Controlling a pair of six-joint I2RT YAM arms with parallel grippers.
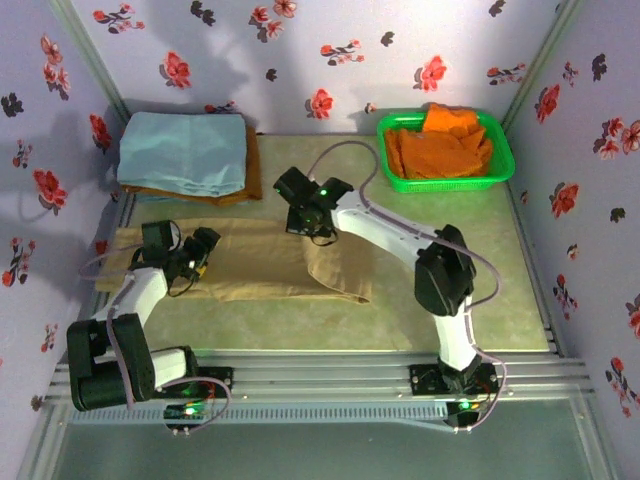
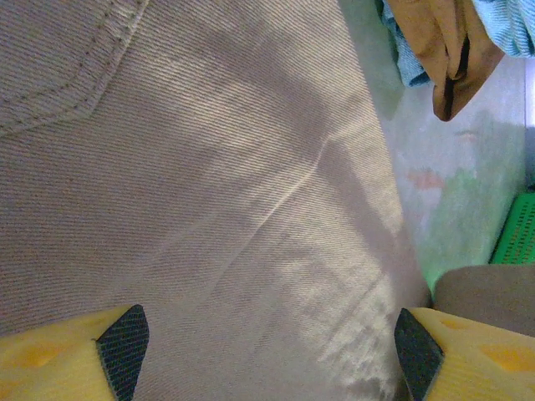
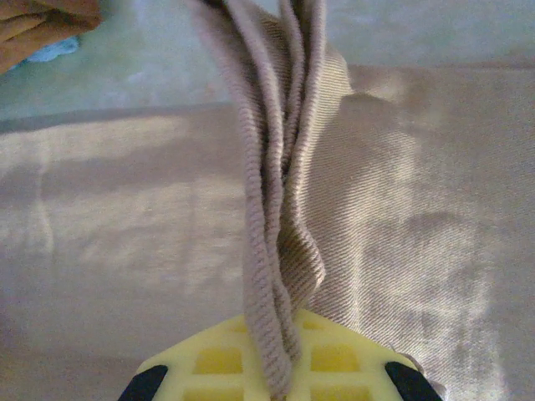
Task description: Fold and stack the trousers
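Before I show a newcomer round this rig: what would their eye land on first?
The tan trousers spread across the middle of the table, with the right pincer shut on a bunched fold of them. Then the bright orange clothes in the green basket at the far right corner.

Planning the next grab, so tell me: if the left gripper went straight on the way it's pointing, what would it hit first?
The trousers: the open left gripper points straight at their cloth, nothing between, though how far off is unclear.

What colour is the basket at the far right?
The basket is bright green; top view shows it best.
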